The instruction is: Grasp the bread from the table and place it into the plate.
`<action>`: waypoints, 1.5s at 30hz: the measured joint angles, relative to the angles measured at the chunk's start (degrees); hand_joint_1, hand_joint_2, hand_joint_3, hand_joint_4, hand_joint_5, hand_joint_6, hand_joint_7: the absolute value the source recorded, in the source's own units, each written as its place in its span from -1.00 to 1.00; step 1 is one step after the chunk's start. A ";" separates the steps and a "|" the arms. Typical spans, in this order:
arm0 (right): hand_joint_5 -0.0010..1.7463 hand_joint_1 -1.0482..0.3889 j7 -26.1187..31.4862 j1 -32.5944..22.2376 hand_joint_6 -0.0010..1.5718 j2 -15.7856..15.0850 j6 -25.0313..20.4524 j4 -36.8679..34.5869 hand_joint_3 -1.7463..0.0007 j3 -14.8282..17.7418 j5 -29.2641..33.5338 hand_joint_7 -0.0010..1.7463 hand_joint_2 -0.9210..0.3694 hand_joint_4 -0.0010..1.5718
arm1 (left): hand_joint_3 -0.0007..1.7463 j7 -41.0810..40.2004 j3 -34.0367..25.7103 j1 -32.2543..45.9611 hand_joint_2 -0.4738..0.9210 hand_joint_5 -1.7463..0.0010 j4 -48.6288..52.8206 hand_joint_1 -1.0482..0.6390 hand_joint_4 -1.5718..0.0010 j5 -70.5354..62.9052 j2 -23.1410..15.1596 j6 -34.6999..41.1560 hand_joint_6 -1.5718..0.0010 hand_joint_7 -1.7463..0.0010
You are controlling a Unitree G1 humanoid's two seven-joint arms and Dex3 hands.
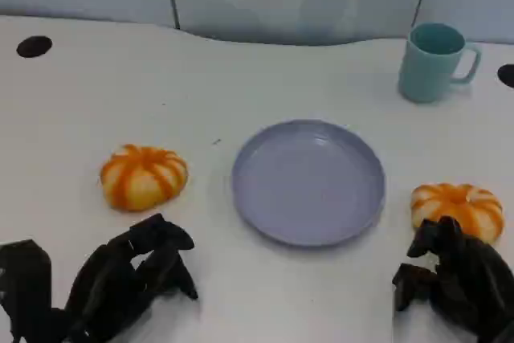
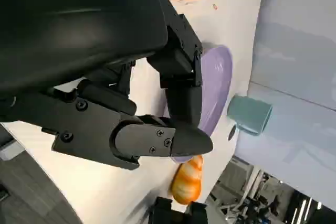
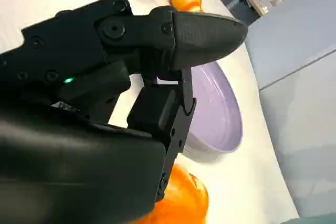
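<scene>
While both black hands are hovering low over the near edge of the white table [image 1: 265, 295], neither one is holding anything. In the head view, the left hand [image 1: 132, 275] is sitting just in front of the left bread bun [image 1: 144, 176], its fingers closed and apart from the bun. The right hand [image 1: 454, 275] is reaching toward the right bread bun [image 1: 458, 208], fingers loosely curled and empty; its fingertips are lying just beside the bun, and whether they are touching it cannot be told. Both buns are orange with pale stripes, pumpkin-like in shape, and both are lying on the table, one on each side of the lavender plate [image 1: 309, 182], which is sitting between them with nothing in it. A teal mug [image 1: 434, 62] is standing upright beyond the plate, toward the right rear, handle pointing right. No brand, label or writing is showing on any of these things. On the right wrist, a small green light [image 3: 68, 81] is glowing on the hand's shell.
</scene>
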State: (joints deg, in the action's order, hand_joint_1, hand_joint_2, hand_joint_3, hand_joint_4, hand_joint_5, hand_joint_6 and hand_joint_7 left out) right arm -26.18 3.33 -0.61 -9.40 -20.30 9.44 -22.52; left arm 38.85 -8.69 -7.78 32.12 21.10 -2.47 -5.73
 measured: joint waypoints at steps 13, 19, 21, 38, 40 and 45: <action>0.39 -0.19 -0.01 -0.01 0.47 0.02 0.11 -0.02 0.49 -0.01 0.06 0.30 -1.00 0.68 | -0.67 0.01 -0.07 0.00 1.00 -1.00 0.00 -0.57 0.23 0.07 0.00 0.00 0.24 -0.48; 0.39 -0.19 -0.18 0.09 0.48 0.02 0.30 -0.33 0.49 0.01 0.05 0.30 -1.00 0.69 | -0.67 0.00 -0.07 -0.04 1.00 -0.99 0.13 -0.58 0.22 0.07 0.00 0.02 0.22 -0.48; 0.40 -0.19 -0.12 0.10 0.49 0.01 0.29 -0.33 0.49 0.01 0.07 0.30 -1.00 0.70 | -0.67 0.00 -0.07 -0.05 1.00 -0.98 0.14 -0.56 0.22 0.07 0.00 0.02 0.23 -0.48; 0.41 -0.19 0.47 0.07 0.48 0.01 -0.62 0.33 0.49 -0.09 0.16 0.28 -1.00 0.66 | -0.63 -1.50 0.05 0.30 1.00 -0.93 -0.29 -0.57 0.24 -2.08 0.15 -4.14 0.19 -0.46; 0.41 -0.19 0.00 0.05 0.48 0.01 0.08 -0.06 0.49 -0.07 0.16 0.28 -1.00 0.66 | -0.62 -3.49 0.05 0.40 1.00 -0.92 -1.44 -0.57 0.24 -4.10 0.25 -9.52 0.19 -0.46; 0.41 -0.19 -0.39 0.06 0.49 0.01 0.56 -0.38 0.49 -0.06 0.17 0.26 -1.00 0.66 | -0.62 -4.78 0.35 0.35 1.00 -0.92 -1.76 -0.57 0.23 -4.88 0.30 -12.79 0.18 -0.45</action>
State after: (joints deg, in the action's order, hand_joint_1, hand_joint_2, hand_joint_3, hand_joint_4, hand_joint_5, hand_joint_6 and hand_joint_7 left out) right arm -26.58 3.38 -0.60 -8.84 -20.68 9.38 -22.36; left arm 34.07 -8.35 -7.44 30.35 16.22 -2.16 -18.52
